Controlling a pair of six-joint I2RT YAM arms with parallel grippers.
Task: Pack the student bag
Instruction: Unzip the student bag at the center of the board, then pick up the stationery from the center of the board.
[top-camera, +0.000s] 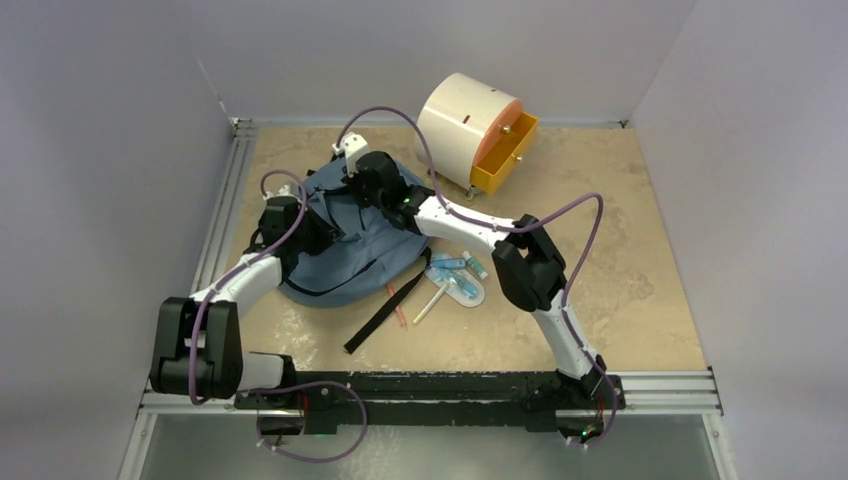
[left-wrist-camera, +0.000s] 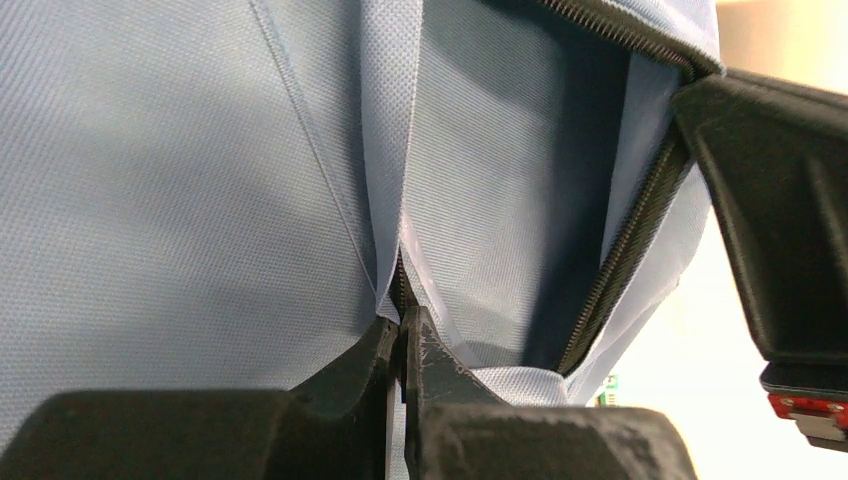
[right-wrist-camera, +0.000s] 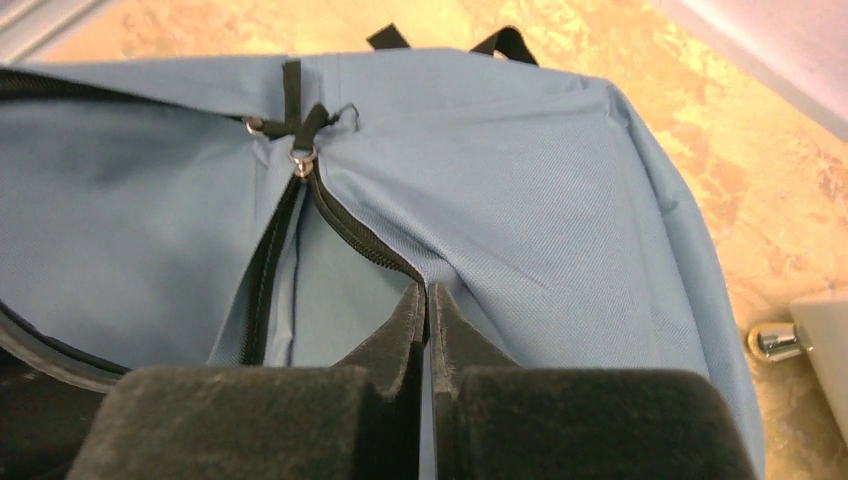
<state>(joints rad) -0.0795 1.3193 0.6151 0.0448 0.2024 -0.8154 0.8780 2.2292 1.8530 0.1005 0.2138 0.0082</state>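
Observation:
The slate-blue student bag (top-camera: 345, 262) lies on the table left of centre, its zipper open. My left gripper (top-camera: 322, 225) is at the bag's left side; in the left wrist view the left gripper (left-wrist-camera: 402, 318) is shut on a fold of the bag's fabric (left-wrist-camera: 200, 170) beside the zipper. My right gripper (top-camera: 368, 190) is at the bag's far edge; in the right wrist view the right gripper (right-wrist-camera: 427, 290) is shut on the bag's (right-wrist-camera: 520, 190) zipper edge, just below the zipper pulls (right-wrist-camera: 300, 155). The bag's inside is partly visible.
A cream cylindrical cabinet (top-camera: 455, 120) with an open orange drawer (top-camera: 505, 150) stands at the back right. A clear pouch of pens (top-camera: 455, 280), a loose yellowish pen (top-camera: 428, 305) and the bag's black strap (top-camera: 385, 315) lie right of the bag.

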